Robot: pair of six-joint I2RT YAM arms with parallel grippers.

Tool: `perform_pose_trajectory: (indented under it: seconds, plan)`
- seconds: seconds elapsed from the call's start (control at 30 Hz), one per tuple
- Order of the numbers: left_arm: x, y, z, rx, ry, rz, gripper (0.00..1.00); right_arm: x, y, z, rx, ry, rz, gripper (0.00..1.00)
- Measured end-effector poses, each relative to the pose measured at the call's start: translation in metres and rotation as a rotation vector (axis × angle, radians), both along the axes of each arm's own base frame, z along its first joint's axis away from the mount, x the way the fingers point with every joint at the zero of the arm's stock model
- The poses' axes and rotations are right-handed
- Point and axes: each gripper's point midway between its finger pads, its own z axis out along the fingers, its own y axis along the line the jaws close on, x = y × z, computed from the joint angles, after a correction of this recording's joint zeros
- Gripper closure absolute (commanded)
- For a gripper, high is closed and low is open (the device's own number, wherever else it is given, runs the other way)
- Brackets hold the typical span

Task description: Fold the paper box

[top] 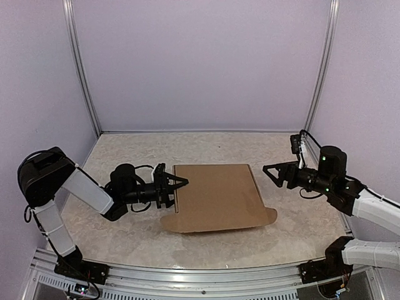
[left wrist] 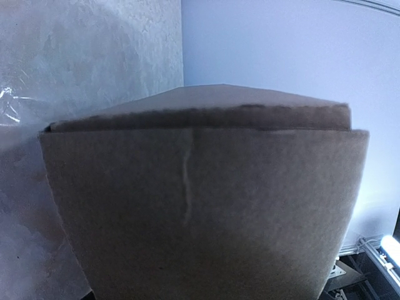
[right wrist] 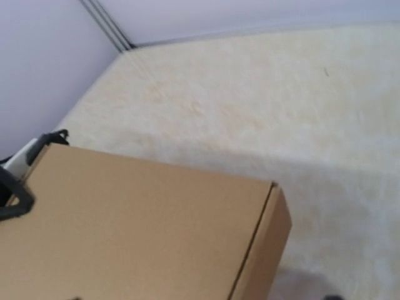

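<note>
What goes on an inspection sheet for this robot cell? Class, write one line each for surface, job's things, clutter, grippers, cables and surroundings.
Surface: beige mottled table.
Job's things: paper box, brown, at a tilt mid-table, lid down, a flap sticking out at its near edge.
Clutter: nothing seen.
Grippers: left gripper at the box's left edge, grip unclear; right gripper open, apart from the box.
Cables: black cables loop along both arms, off the box.
Surroundings: pale lilac walls, metal corner posts, rail at the near edge.
</note>
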Motion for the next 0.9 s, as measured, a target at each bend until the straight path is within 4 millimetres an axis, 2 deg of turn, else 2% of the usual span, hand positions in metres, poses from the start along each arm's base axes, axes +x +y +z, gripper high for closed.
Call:
perform_pose_trajectory:
  seconds: [0.07, 0.1, 0.5, 0.7, 0.9]
  plan:
    - [-0.002, 0.007, 0.008, -0.006, -0.009, 0.0, 1.0, -0.003, 0.0, 0.014, -0.01, -0.054, 0.018, 0.02]
    - [-0.003, 0.011, 0.011, -0.009, -0.012, 0.0, 1.0, -0.005, 0.0, 0.021, -0.019, -0.087, 0.03, 0.01]
    - [-0.021, 0.068, 0.067, -0.083, -0.065, -0.012, 1.0, -0.031, 0.007, 0.082, -0.113, -0.435, 0.164, 0.0]
    - [-0.031, 0.097, 0.102, -0.112, -0.104, -0.026, 1.0, -0.065, 0.033, 0.106, -0.23, -0.7, 0.326, 0.0]
    - [-0.05, 0.117, 0.128, -0.132, -0.141, -0.068, 1.0, -0.103, 0.06, 0.112, -0.399, -1.012, 0.449, 0.0]
